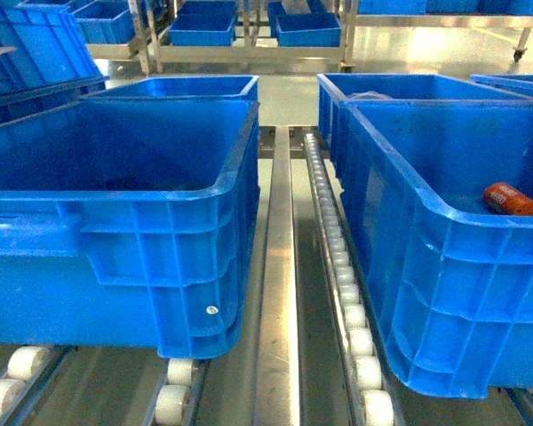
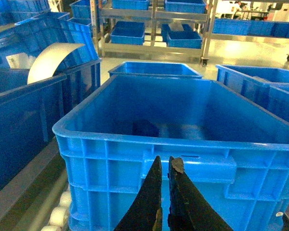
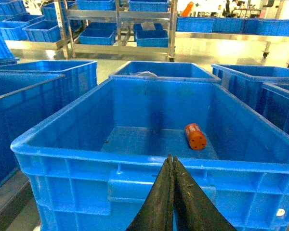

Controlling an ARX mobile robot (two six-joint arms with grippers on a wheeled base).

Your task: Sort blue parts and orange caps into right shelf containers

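Two large blue crates stand side by side on a roller conveyor [image 1: 342, 266], separated by a steel rail [image 1: 278, 284]. The left crate [image 1: 115, 222] fills the left half of the head view; in the left wrist view its floor shows only a dark patch that cannot be identified. The right crate [image 1: 444, 257] fills the right half and holds one orange cap [image 1: 512, 200] lying on its side on the floor.

Left gripper [image 2: 164, 166]: seen from its wrist camera at 6 o'clock, just in front of the near wall of the left crate. The dark fingers [image 2: 151, 192] are nearly pressed together, a thin slit between the tips, with nothing pinched.

Right gripper [image 3: 172, 161]: at 6 o'clock in its wrist view, level with the near rim of the right crate [image 3: 149, 163]. The fingers [image 3: 185, 192] are pressed flat together and hold nothing. The orange cap [image 3: 195, 136] lies inside the crate at about 1 o'clock from the fingertips, beyond the rim and apart from them, its flat end facing the camera.

Neither gripper appears in the head view.
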